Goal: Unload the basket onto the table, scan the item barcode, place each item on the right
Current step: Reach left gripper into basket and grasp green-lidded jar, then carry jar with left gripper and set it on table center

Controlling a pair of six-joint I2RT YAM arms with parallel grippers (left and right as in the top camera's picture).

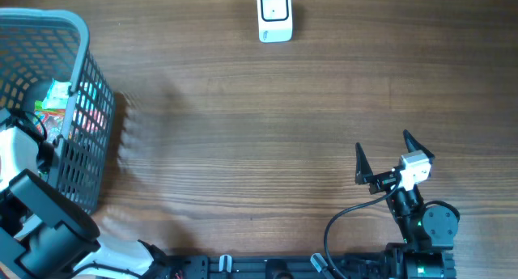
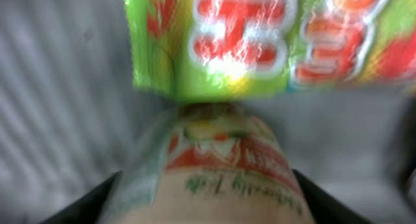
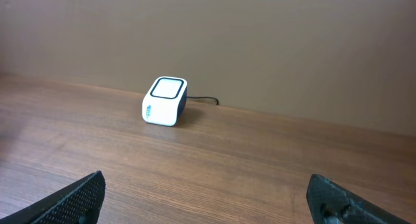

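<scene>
Left wrist view is showing me a cream and red packet (image 2: 214,178), blurred, lying between the two dark fingers (image 2: 91,201) of the left gripper (image 2: 208,208). It is filling the gap between them, but I cannot tell whether the jaws are pressing on it or only standing around it. A green packet (image 2: 260,36) with red lettering is lying just beyond it, touching its far end. Overhead, I am seeing colourful packets inside the grey mesh basket (image 1: 81,36) at the left of the table (image 1: 243,133), with the left arm (image 1: 44,218) reaching into it. The white scanner (image 1: 274,14) is sitting at the far edge, well apart from the basket. The right gripper (image 1: 383,143) is hovering near right, jaws spread wide, holding nothing.
</scene>
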